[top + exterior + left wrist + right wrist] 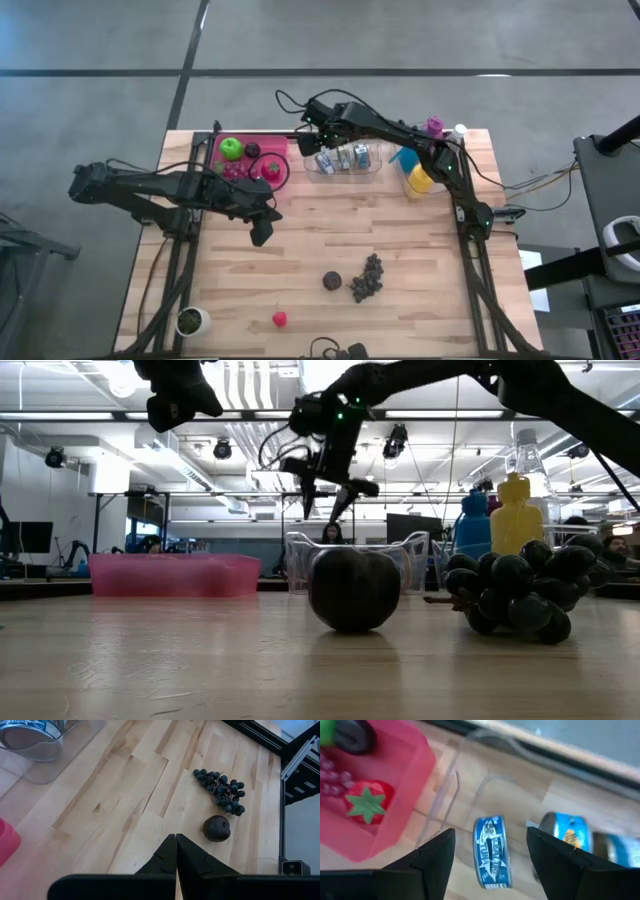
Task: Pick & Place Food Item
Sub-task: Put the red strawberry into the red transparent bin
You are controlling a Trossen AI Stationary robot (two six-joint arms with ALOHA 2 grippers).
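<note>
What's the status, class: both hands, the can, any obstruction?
Right hand open above blue can in clear bin. Left hand shut, mid-table. Nothing obstructing.

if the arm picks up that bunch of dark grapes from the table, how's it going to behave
The bunch of grapes would probably sag and swing, since it is many small round berries on thin stems. A hard squeeze might crush or detach berries. The dark round fruit lies close beside it, so pushing the bunch could set that rolling.
</note>
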